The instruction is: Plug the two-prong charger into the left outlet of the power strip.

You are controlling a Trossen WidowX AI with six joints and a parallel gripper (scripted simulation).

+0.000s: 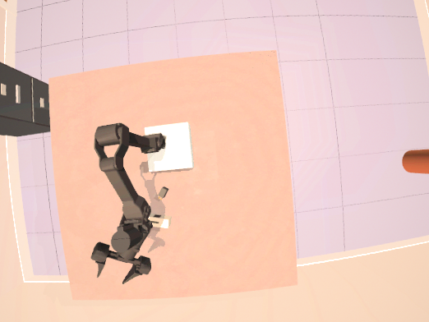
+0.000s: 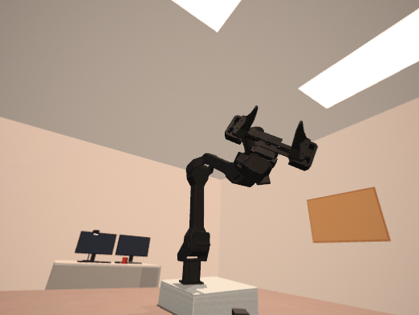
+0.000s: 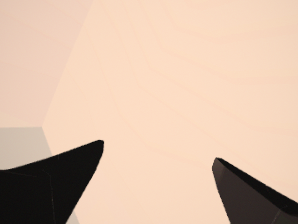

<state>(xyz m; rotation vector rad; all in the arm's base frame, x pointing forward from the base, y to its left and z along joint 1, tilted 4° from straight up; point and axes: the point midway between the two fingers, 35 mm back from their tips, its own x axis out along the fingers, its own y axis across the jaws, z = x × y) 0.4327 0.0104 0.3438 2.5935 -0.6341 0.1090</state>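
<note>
"While the gripper (image 1: 110,279) (image 2: 278,114) (image 3: 158,154) is hanging well above the table (image 1: 246,164) (image 2: 80,299), what is it holding?"

"Nothing; its jaws are standing wide apart, and the wrist view is showing only bare wall or floor tones between them."

"So where is the charger sitting?"

"It's what I'm taking the small dark block (image 1: 163,192) to be, lying on the table between the white pedestal (image 1: 181,152) (image 2: 225,309) and the pale power strip (image 1: 165,223). The arm (image 1: 121,186) (image 2: 197,209) is partly covering that strip from above."

"What are you fearing most?"

"A crooked grasp. The charger is lying askew to the strip, so fingers closing across its corners could be twisting it, leaving the prongs slanting at the slots."

"And the shutter is wanting both prongs together?"

"Yes. If one is arriving first, the shutter will probably be blocking, and harder pushing could be sliding the strip or turning the plug in the grip."

"Anything sooner?"

"The fingers are pointing away from the charger, so the wrist is needing a large turn; swinging low while turning could be knocking plug or strip aside. I can't tell the outlets apart, either, so choosing the wrong one is a risk."
</note>
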